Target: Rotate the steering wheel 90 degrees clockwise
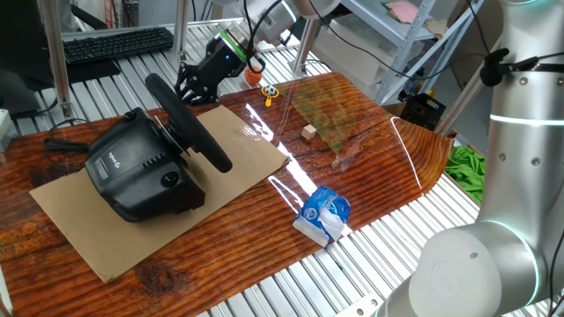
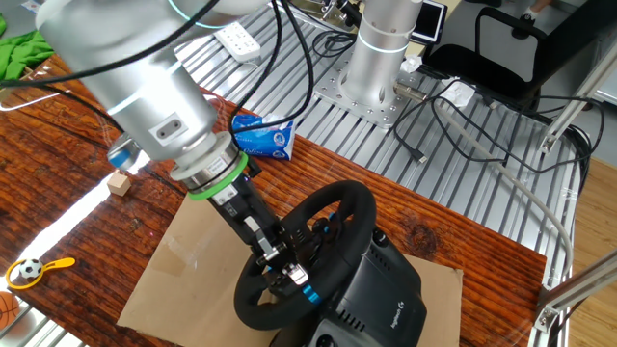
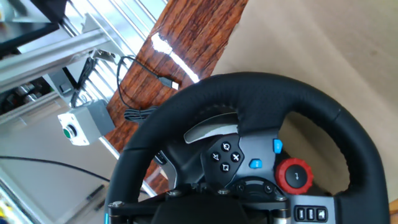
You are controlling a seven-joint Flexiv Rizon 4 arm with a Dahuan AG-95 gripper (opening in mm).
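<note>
The steering wheel [image 1: 196,128] is black with a thick rim and stands tilted on its bulky black base [image 1: 132,172], which has a white logo. It also shows in the other fixed view [image 2: 333,207]. In the hand view the steering wheel [image 3: 249,87] fills the frame, with blue buttons and a red dial on its hub [image 3: 249,165]. My gripper [image 1: 188,88] is at the far upper part of the rim, touching or almost touching it. In the other fixed view my gripper [image 2: 287,270] lies across the rim and hub. Its fingertips are hidden, so I cannot tell its grip.
The base stands on a cardboard sheet [image 1: 238,150] on the wooden table [image 1: 370,158]. A blue-white packet [image 1: 323,214], a small wooden cube [image 1: 307,132] and a small orange toy [image 1: 267,92] lie to the right. A black keyboard [image 1: 119,42] is at the back.
</note>
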